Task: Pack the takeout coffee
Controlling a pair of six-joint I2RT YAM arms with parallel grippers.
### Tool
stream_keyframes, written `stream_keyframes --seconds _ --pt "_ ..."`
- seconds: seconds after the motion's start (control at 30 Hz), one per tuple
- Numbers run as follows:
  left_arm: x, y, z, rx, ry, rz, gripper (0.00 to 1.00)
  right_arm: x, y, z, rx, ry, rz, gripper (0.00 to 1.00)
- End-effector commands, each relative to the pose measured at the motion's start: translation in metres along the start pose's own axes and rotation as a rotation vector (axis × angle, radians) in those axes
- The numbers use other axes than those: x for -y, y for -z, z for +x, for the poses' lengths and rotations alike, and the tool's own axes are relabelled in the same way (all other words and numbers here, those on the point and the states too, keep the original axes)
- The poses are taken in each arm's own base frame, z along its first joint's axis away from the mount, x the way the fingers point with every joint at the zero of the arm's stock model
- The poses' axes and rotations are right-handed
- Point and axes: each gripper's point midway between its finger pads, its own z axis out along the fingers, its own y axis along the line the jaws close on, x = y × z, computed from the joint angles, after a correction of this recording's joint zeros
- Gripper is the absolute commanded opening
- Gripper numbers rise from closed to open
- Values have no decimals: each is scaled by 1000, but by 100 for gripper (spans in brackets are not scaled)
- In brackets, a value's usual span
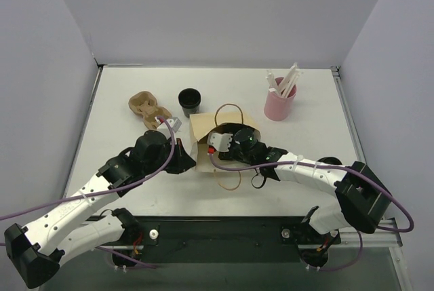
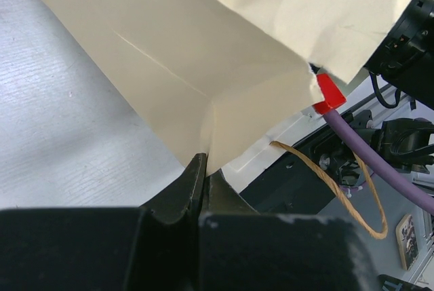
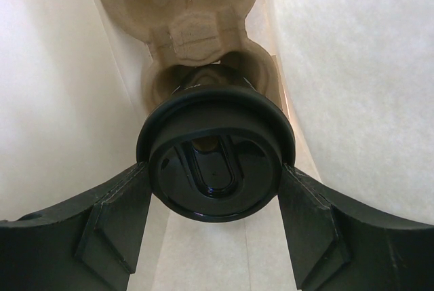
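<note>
Coffee cup (image 3: 215, 162), visible only in the right wrist view, is clamped by the right claw (image 3: 215, 184); paper bag (image 1: 201, 133) is pinched by the left claw (image 2: 205, 179).

Nothing here can be read. The paper bag (image 2: 203, 53) shows plain sides in every view. The black lid of the coffee cup (image 3: 215, 162) bears only moulded ridges, with no letters that I can make out. In the left wrist view a small label (image 2: 407, 240) near the lower right corner carries dark marks, but they are too small and blurred to tell.
</note>
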Motion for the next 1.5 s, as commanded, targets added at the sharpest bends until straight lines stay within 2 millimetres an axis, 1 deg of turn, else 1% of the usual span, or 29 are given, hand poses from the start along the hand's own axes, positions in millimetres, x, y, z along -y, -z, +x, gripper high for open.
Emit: stream_keyframes --seconds 0.0,0.07,0.13,0.17,0.4,0.47,0.53,0.63,0.77,0.87,1.0,1.13,1.37,1.47 --pt "7 7 1 -7 0 37 0 22 4 -12 56 -77 72 29" --pt "7 8 1 -8 -2 35 0 27 5 -19 81 -93 86 29" --pt "8 8 1 -8 -2 40 0 23 2 -17 72 -93 72 31" --pt "8 7 1 -11 -2 41 0 19 0 -15 64 -88 63 32" --pt "11 13 2 -15 3 50 0 0 -9 2 19 -76 36 36" --pt "12 14 1 -13 4 54 0 -2 -11 5 10 -67 35 39" --pt "12 14 2 -16 6 54 0 -6 -14 8 -2 -57 21 45" --pt "14 13 0 -16 5 60 0 -5 -15 7 -9 -53 21 51" --pt "16 12 -1 -17 3 67 0 -5 -17 10 -26 -32 10 52" --pt "16 11 -1 -20 0 66 0 -3 -19 10 -40 -29 8 55" --pt "17 11 -2 -16 -1 65 0 5 -22 7 -41 -38 26 65" --pt "17 11 -4 -14 -7 61 0 12 -24 -2 -30 -44 30 70" --pt "21 9 -11 -10 -19 57 0 16 -17 1 -43 -61 40 78" --pt "22 9 -14 -7 -18 58 0 17 -13 1 -44 -75 24 80"
